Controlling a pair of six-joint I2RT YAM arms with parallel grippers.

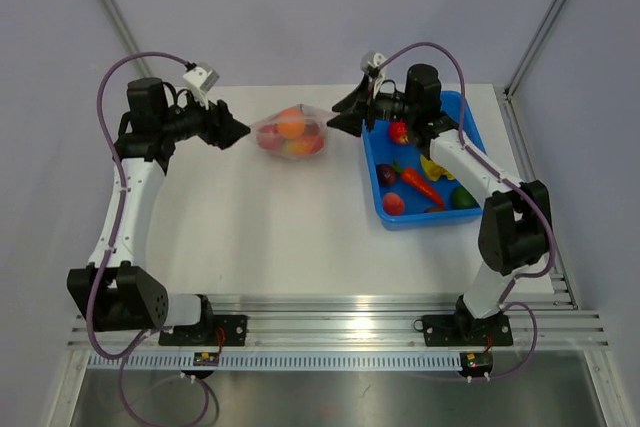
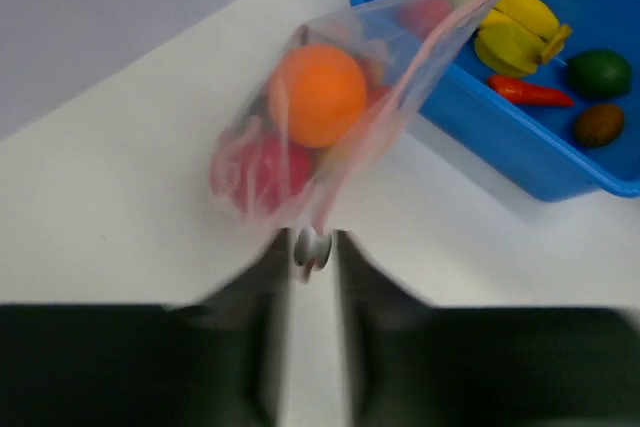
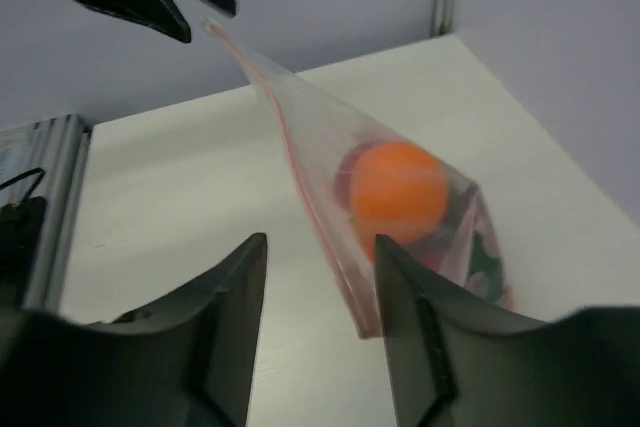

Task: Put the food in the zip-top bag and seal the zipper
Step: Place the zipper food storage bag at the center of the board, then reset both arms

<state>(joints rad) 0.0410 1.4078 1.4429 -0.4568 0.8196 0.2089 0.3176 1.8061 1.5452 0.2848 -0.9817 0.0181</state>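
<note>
The bag (image 1: 290, 134) is between the two arms, at the far middle of the tabletop (image 1: 300, 247). Its pink zipper strip (image 3: 285, 147) runs as a line from one arm to the other. Inside it I see an orange ball (image 2: 318, 94) and a red piece (image 2: 255, 172). More toy food (image 1: 420, 182) lies in the blue tray (image 1: 432, 219) just beside it, on the right.

The left fingers (image 2: 270, 277) stand a little apart, with one corner of the bag right at their tips; they do not seem to press it. The right fingers (image 3: 240, 277) are clearly apart, and the other corner sits in the gap, close to one finger, not pinched. I cannot tell if the bag's belly rests on the tabletop.

I judge the bag light but floppy: the film is thin and slippery, and the round pieces inside will roll to the low side. The strip is the stiffest part, so the best hold is on it, near the two corners, with a flat pinch. A hold on the belly would only crumple the film
</note>
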